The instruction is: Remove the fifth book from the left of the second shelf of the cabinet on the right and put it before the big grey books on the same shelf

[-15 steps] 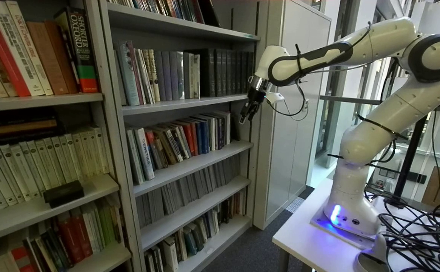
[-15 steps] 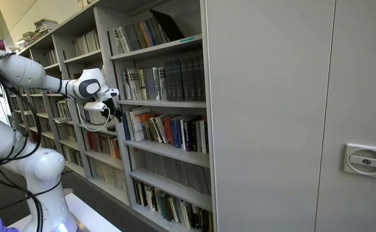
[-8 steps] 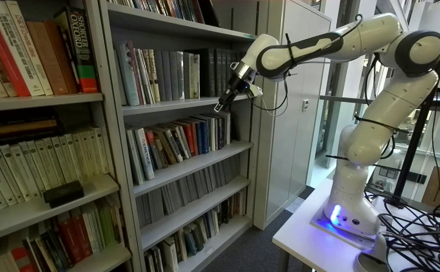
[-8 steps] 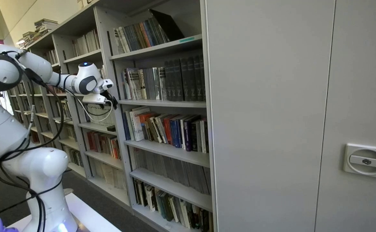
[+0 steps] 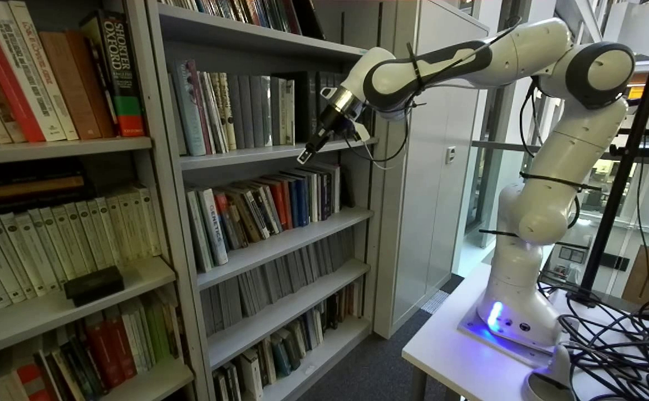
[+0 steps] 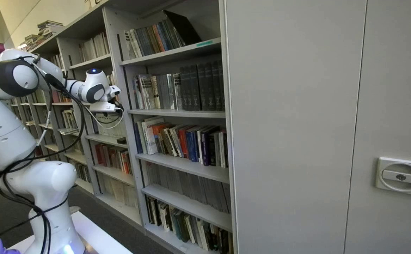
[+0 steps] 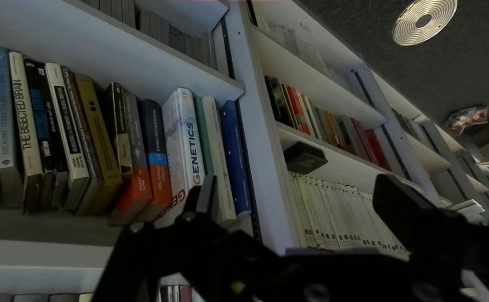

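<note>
Grey metal forms the cabinet, and its second shelf ends in a thin front edge with a narrow bare strip before the spines. Above the row, open space reaches the next shelf; below, dark floor separates the cabinet from the white bench under the arm. Black fingers stand wide apart, tilted downward; in an exterior view they overlap that front edge, touching or not I cannot tell. Toward the row's left stand tightly packed slim pale books; exactly which spine is fifth I cannot tell. In both exterior views the big grey books fill the right end, taller, thick, dark and alike.
</note>
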Controlling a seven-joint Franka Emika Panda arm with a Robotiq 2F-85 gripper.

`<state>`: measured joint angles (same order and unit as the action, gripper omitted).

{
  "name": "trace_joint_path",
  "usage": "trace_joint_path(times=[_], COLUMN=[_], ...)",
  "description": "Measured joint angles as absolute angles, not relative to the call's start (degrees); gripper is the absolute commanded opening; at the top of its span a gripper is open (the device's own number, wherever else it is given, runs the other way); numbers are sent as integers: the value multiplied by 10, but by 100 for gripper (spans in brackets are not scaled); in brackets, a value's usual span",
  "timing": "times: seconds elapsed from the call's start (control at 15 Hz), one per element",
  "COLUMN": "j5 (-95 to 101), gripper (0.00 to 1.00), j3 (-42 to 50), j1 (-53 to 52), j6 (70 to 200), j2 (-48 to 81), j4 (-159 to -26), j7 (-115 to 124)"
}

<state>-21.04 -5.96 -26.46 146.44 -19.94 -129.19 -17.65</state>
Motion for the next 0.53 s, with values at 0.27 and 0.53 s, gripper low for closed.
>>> trace_joint_path(times=[0.27, 0.53], j5=[-210, -213], gripper=[100, 100], j3=[-61, -62], j1=[-263, -263], j6=[1464, 1500], j2=[-199, -180], j4=[-1292, -1279], j7=[-176, -178])
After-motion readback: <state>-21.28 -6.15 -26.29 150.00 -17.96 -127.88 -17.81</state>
